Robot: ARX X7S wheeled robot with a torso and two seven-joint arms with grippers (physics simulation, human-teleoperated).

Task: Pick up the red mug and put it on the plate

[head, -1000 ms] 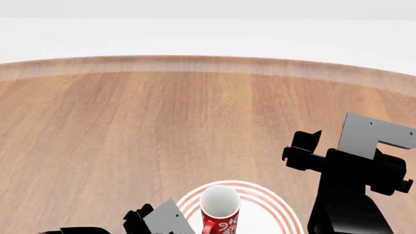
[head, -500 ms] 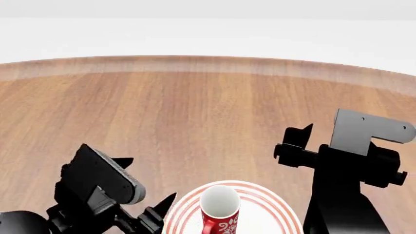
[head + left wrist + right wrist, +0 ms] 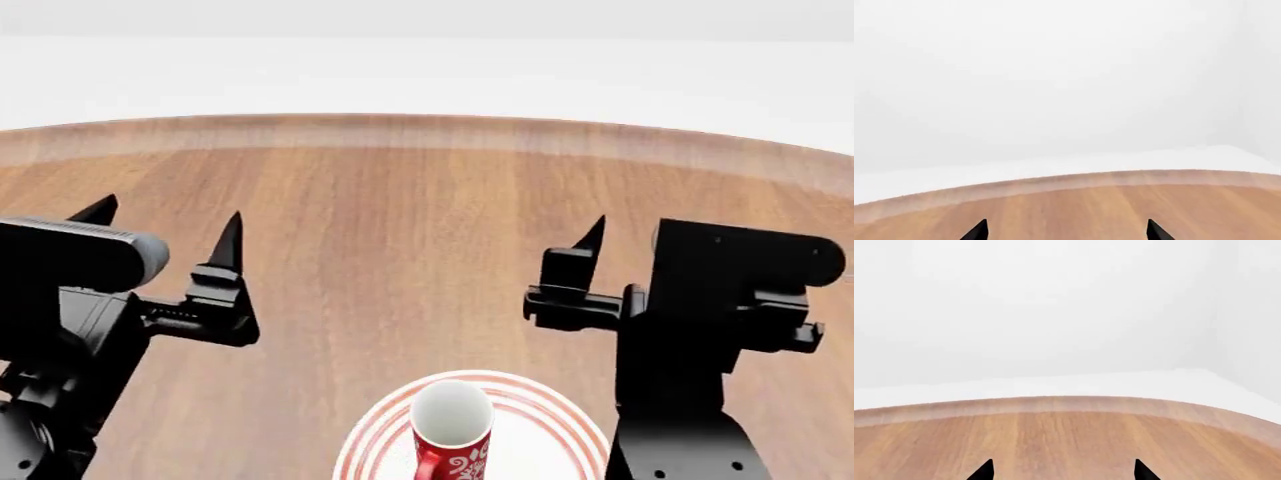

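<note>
The red mug (image 3: 450, 432), with a white floral pattern and white inside, stands upright on the white plate (image 3: 534, 415) with red rings, at the near edge of the head view. My left gripper (image 3: 164, 218) is open and empty, raised above the table to the left of the plate, fingers pointing toward the far edge. My right gripper (image 3: 638, 240) is open and empty, raised to the right of the plate. Both wrist views show only fingertips, of the left gripper (image 3: 1066, 232) and the right gripper (image 3: 1062, 472), spread wide over bare wood. Mug and plate do not show there.
The round wooden table (image 3: 400, 200) stretches ahead to its curved far edge (image 3: 427, 125), with white floor and wall beyond. No other objects show on it.
My left arm has risen from the bottom edge beside the plate, up and to the left. My right gripper has lifted and shifted slightly left. The mug stays on the plate.
</note>
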